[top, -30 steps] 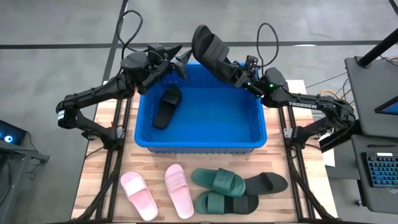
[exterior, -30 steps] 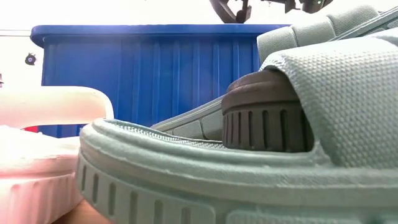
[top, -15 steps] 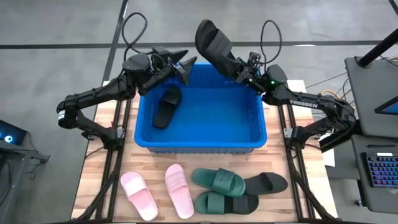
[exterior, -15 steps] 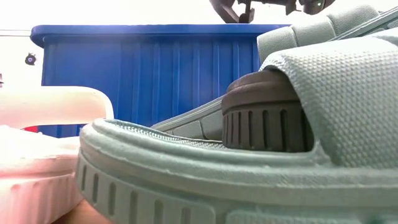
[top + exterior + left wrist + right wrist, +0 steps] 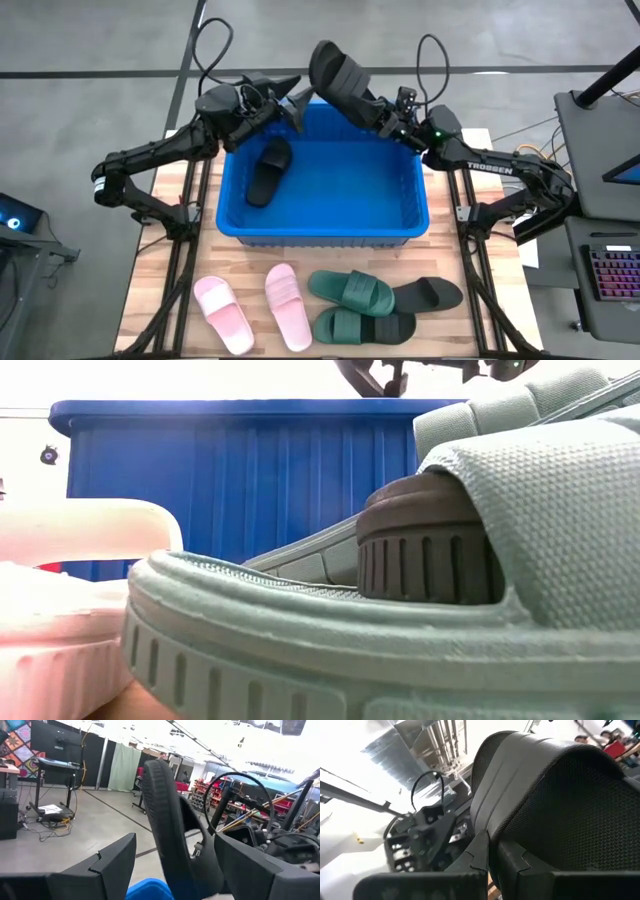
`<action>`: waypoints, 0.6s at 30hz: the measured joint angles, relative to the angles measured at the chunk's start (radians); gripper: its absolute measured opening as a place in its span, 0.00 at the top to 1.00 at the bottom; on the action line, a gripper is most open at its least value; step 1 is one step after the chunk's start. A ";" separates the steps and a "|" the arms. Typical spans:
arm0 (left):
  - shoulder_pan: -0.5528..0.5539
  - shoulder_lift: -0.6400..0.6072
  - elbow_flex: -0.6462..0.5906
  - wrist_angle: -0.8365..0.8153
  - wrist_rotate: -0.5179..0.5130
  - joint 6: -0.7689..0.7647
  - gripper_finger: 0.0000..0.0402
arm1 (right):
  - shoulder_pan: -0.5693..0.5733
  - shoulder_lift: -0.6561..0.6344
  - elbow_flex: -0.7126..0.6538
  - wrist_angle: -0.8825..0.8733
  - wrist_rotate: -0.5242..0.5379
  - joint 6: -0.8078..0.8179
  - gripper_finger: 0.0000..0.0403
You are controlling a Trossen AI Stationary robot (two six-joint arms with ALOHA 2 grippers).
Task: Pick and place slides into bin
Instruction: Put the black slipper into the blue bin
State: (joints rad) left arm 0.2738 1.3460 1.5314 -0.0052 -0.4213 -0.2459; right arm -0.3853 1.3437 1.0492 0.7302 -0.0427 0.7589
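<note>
Pink slides (image 5: 258, 305) lie at the table's (image 5: 170, 270) front left, green ones (image 5: 352, 292) and two black ones (image 5: 430, 293) beside them. Behind stands the bin (image 5: 325, 232) with one black slide (image 5: 268, 170) inside. At its far left corner the left gripper (image 5: 296, 105) gapes wide, empty. Beside it the right gripper (image 5: 378, 115) clamps a black slide (image 5: 338, 73) aloft over the far rim.

2 black jointed arms are fitted. Black cables are looped above each wrist. The right arm (image 5: 495, 168) is marked "TROSSEN" in white; a green light is shown near its wrist.
</note>
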 joint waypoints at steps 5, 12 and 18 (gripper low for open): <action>0.008 0.000 0.000 -0.003 -0.005 0.000 0.37 | 0.008 0.000 0.002 -0.001 -0.014 -0.018 0.98; 0.008 0.045 0.000 0.053 0.002 -0.002 0.37 | 0.012 0.000 0.005 -0.003 -0.043 -0.019 0.98; 0.009 0.073 0.007 0.054 0.002 -0.006 0.37 | 0.014 0.000 0.003 -0.022 -0.046 -0.020 0.98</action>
State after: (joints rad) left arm 0.2827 1.4192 1.5387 0.0492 -0.4193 -0.2521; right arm -0.3710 1.3437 1.0522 0.7082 -0.0890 0.7390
